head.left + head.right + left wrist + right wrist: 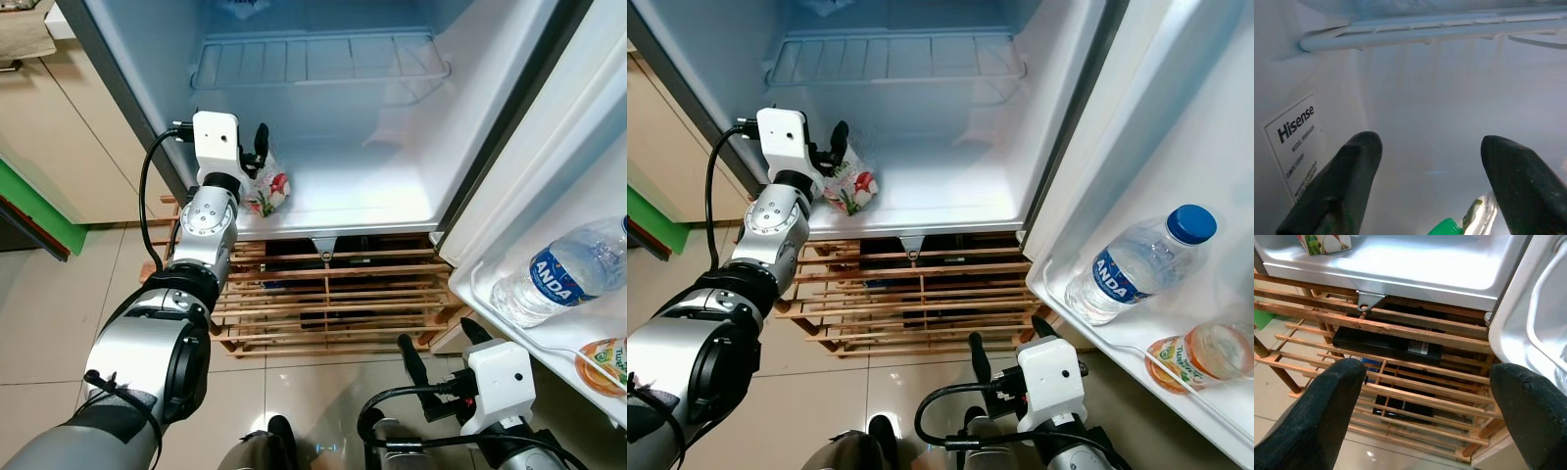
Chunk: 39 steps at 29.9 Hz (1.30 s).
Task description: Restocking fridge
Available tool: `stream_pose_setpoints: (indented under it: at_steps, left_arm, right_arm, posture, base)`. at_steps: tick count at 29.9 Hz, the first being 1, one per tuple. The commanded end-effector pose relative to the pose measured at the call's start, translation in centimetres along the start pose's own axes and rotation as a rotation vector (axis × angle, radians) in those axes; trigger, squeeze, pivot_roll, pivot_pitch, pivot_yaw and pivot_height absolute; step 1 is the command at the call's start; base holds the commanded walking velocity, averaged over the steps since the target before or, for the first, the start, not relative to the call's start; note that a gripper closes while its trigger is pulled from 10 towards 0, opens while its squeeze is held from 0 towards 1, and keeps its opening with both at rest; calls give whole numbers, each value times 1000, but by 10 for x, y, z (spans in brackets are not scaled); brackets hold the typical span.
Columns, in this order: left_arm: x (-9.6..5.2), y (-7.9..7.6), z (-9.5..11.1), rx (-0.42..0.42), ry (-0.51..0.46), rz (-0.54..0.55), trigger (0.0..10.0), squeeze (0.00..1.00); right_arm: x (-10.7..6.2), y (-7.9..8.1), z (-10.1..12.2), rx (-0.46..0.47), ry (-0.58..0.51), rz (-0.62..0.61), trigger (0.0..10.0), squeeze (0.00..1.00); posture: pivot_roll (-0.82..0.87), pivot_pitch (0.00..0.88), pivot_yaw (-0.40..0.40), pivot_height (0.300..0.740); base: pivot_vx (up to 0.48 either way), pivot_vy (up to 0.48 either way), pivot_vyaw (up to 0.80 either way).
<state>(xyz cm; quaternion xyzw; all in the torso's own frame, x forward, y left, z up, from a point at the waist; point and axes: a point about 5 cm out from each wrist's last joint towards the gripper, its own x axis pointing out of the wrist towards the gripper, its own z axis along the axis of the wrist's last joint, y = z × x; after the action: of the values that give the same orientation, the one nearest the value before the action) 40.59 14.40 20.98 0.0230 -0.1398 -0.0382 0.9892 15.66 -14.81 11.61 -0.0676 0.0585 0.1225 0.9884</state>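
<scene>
While my left gripper (257, 147) sits just inside the fridge (392, 176), low on its left side, the fingers (1337, 186) are spread wide with nothing between them. The packet (266, 188), floral print with a green cap peeking into the left wrist view, lies on the fridge floor right below the fingertips, near the front lip, so I'd call that item delivered. Wire shelf (313, 61) above holds a clear plastic bag. Over in the door rack (490, 294) a water bottle (558, 269) stands upright with a small orange-lidded container (602, 360) beside it.

My right gripper (436, 352) hangs low near the wooden rack (323, 294) under the fridge, fingers well apart, holding nothing.

Risks now: pulling the left arm back carelessly could catch the packet and drag it over the lip onto the slats. Lifting too high would knock the wire shelf. And that bottle could tip if the door gets bumped.
</scene>
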Motion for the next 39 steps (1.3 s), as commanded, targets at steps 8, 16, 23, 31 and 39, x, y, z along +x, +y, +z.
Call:
stream_pose_setpoints:
  at_steps: [8, 16, 23, 31, 39]
  left_arm:
    - [5, -10, 11, -57, -39, -43, 10000, 1000]
    - [-25, -56, 7, -238, -74, -249, 10000, 0]
    - [-89, -74, -23, -265, 64, -345, 10000, 0]
    - [-136, -54, -14, -215, 106, -329, 10000, 0]
    - [-126, -37, -14, -100, 169, -213, 10000, 0]
  right_arm:
    - [3, 3, 2, 2, -11, 1, 10000, 0]
    - [25, 4, 5, 19, -61, 10, 10000, 0]
    - [44, -3, 8, 88, -86, -47, 10000, 0]
    - [57, -3, 5, 89, -93, -64, 10000, 0]
    - [79, 8, 8, 82, -129, -6, 10000, 0]
  posture:
    - [-365, 242, 101, 740]
    - [-292, 194, 111, 740]
    - [-254, 154, 141, 740]
    - [-196, 115, 144, 740]
    - [-172, 83, 141, 740]
  base:
    - [0, 0, 0]
    - [0, 0, 0]
    - [0, 0, 0]
    - [0, 59, 0]
    - [0, 475, -700]
